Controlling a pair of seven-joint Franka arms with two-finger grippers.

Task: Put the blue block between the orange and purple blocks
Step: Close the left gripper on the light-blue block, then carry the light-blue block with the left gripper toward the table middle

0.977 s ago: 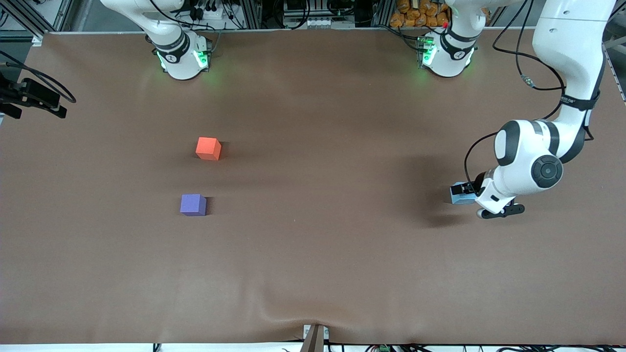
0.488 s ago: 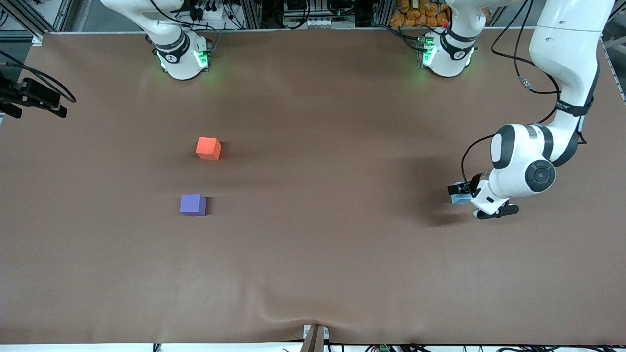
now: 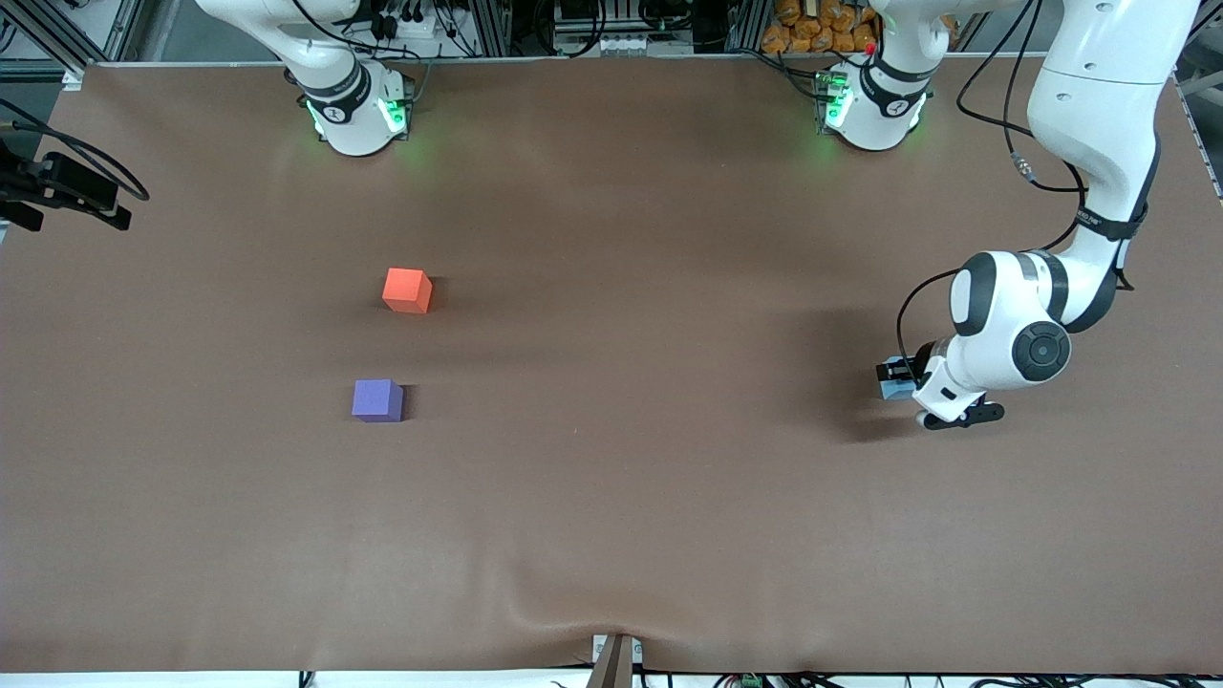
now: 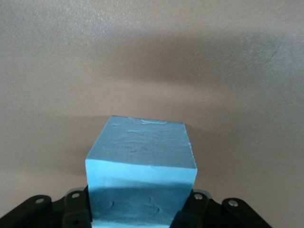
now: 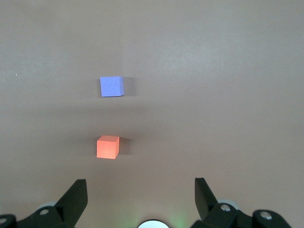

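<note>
A brown table (image 3: pixel 611 497) seen from above, with two white robot arms based along its top edge. Toward the left arm's end of the table, the left gripper (image 3: pixel 908 380) pinches the blue block (image 3: pixel 894 379) between its fingers; the wrist view shows the black fingers pressed against two opposite side faces of the cube (image 4: pixel 141 175), low on its body. Whether it rests on the table or hangs just above cannot be told. The block looks like a light foam or painted cube, matte and slightly rough, so it should grip well and not slip; flat parallel faces are the natural hold. Well apart, toward the right arm's end, sit the orange block (image 3: pixel 407 290) and, nearer the front camera, the purple block (image 3: pixel 377 399), with a gap between them that looks only somewhat wider than one cube. The table between is bare. The right gripper (image 5: pixel 141 199) waits high over those two blocks, fingers spread wide.
</note>
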